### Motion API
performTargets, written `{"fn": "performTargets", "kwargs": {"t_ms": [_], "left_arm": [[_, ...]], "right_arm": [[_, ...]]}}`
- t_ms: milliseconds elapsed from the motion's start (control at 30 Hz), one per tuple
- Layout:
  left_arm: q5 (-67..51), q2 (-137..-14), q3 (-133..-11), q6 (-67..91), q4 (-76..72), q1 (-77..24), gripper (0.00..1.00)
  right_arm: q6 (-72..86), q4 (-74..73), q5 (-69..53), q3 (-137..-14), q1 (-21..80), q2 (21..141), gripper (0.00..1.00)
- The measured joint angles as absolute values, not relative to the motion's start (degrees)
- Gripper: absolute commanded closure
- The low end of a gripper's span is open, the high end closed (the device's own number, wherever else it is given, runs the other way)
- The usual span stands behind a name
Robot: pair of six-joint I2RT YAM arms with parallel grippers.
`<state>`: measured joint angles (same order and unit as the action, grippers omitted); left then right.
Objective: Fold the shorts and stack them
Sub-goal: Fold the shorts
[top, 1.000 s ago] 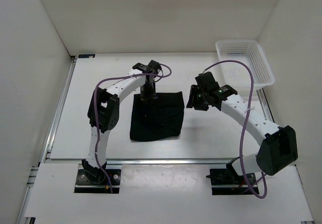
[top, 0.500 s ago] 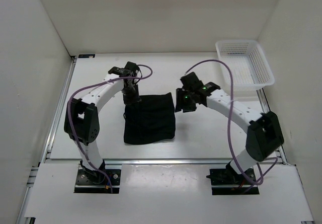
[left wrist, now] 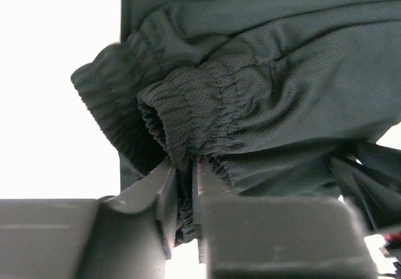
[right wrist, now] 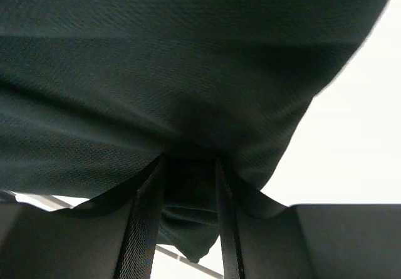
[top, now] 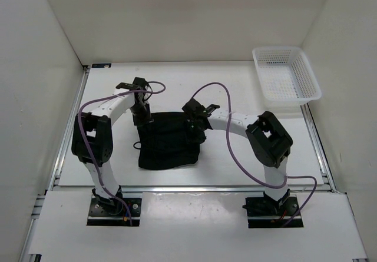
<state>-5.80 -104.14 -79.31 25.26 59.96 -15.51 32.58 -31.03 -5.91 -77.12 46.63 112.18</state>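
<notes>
- The shorts (top: 168,147) lie as a dark, bunched patch at the middle of the table (top: 123,156), between the two arms and well apart from the white basket (top: 277,49) at the far right corner
- The left pincer (left wrist: 185,166) sits at the cloth's far left corner, its fingers nearly together and clamped on the gathered elastic waistband, probably so that this edge can be carried as one piece
- The right pincer (right wrist: 188,166) is down at the far right part, with a fold of fabric between its part-open fingers; the cloth spreads out beyond the fingers, and that side still rests on the table
- Only the left pincer holds the cloth so far; the next step may be a fold of the far edge toward the near edge
- The patch is close to square; its slightly longer axis seems to run from the far edge to the near edge, leaning a little left at the near end
- The waistband end points toward the far left; a small dark loop, likely the drawstring, shows at the left edge
</notes>
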Motion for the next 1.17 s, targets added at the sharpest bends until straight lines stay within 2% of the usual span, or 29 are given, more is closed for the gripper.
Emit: {"fn": "performTargets", "kwargs": {"t_ms": [67, 100, 133, 200, 233, 267, 300, 367, 400, 567, 733, 1000, 1167], "left_arm": [[-6.2, -105.2, -78.4, 24.9, 59.2, -14.1, 0.67], [-6.5, -105.9, -78.2, 24.8, 59.0, -13.5, 0.54], [-6.6, -106.7, -78.1, 24.5, 58.7, -13.0, 0.53], [-6.8, -107.7, -78.0, 24.1, 58.2, -12.4, 0.25], [-6.9, -107.9, -78.0, 24.3, 58.0, -12.2, 0.22], [-7.0, -107.9, -78.1, 23.9, 58.1, -12.1, 0.15], [-7.0, -107.7, -78.4, 23.8, 58.5, -12.1, 0.09], [-7.0, -107.3, -79.5, 23.4, 59.4, -12.0, 0.03], [-7.0, -106.7, -80.3, 23.3, 60.0, -11.8, 0.03], [-6.9, -100.9, -86.7, 23.1, 63.2, -11.6, 0.03], [-5.8, -90.0, -89.6, 23.1, 63.8, -11.4, 0.04], [2.2, -60.7, -76.4, 28.7, 59.6, -10.3, 0.04], [6.8, -50.3, -71.4, 32.9, 59.3, -10.2, 0.04]], "right_arm": [[33.1, -30.3, -4.9, -77.3, 47.2, 112.2, 0.58], [33.4, -30.1, -4.4, -77.3, 47.4, 112.2, 0.58], [33.7, -29.9, -3.8, -77.3, 47.7, 112.2, 0.57], [34.3, -29.9, -2.7, -77.3, 48.0, 112.0, 0.5], [34.4, -29.8, -1.9, -77.1, 48.2, 111.6, 0.47], [34.6, -29.9, -1.1, -76.9, 48.4, 110.9, 0.43], [34.7, -30.0, 0.0, -76.5, 48.6, 109.9, 0.31], [34.8, -30.7, 2.0, -75.8, 48.7, 106.7, 0.22], [34.6, -31.0, 3.5, -75.4, 48.7, 104.0, 0.18], [34.5, -33.3, 11.6, -75.2, 48.4, 89.2, 0.13], [36.0, -37.3, 22.0, -73.1, 44.6, 74.3, 0.06], [38.4, -51.9, 37.5, -65.3, 36.4, 58.2, 0.04], [40.3, -57.5, 40.8, -60.0, 36.0, 49.8, 0.04]]}}
